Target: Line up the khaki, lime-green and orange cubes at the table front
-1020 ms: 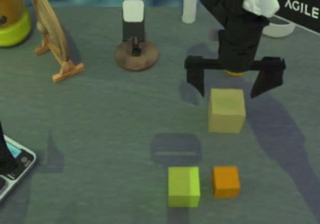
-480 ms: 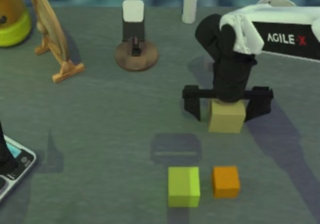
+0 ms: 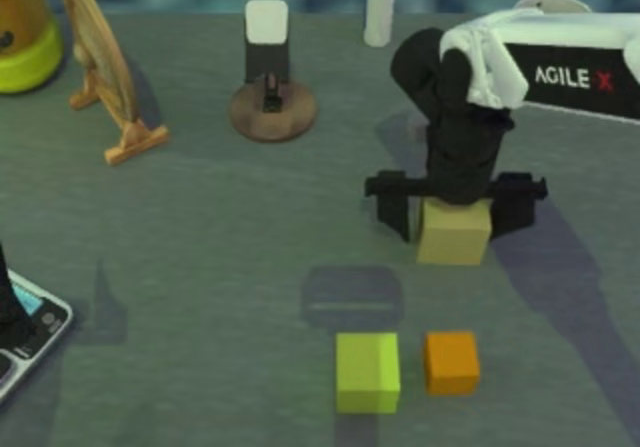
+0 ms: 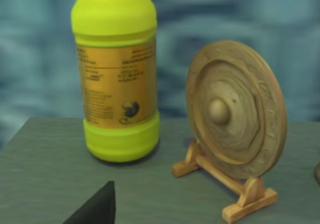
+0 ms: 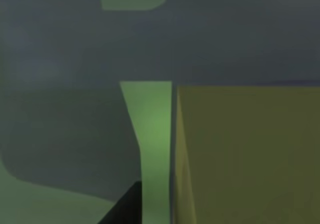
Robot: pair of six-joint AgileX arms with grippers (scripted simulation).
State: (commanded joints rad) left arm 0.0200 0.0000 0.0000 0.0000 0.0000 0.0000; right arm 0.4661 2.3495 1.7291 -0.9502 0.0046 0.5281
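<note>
Narrowed since half a second ago: right gripper (image 3: 456, 199) fingers drawn in a little toward the khaki cube (image 3: 454, 232), arm otherwise unmoved, and well lower than a second ago when it hung spread above the cube. Now straddling the cube's far half, one black finger just beside each flank, not yet clearly pressing (right wrist view shows the khaki face filling one side with a lit sliver of table between it and a finger tip), so still spread apart, nothing gripped.

Step in hand, as judged: taking hold of the khaki cube, the only one off the front row. Lime-green cube (image 3: 367, 371) and orange cube (image 3: 452, 362) already side by side near the front edge of the table (image 3: 200, 267), close but apart. Next move calls for finishing the squeeze, lifting clear, and setting down in line with those two, probably to the right of the orange one, where bare table shows.

Left arm parked at the left edge, only one finger tip seen, state impossible to tell. Around the back: yellow pump bottle (image 4: 117, 73), wooden disc on a stand (image 4: 235, 116), round-based stand (image 3: 271, 102), white cylinder (image 3: 380, 5), all well apart from the path. A scale-like device (image 3: 30, 332) at the left edge also clear. Main hazard: clipping the orange cube on the way down.
</note>
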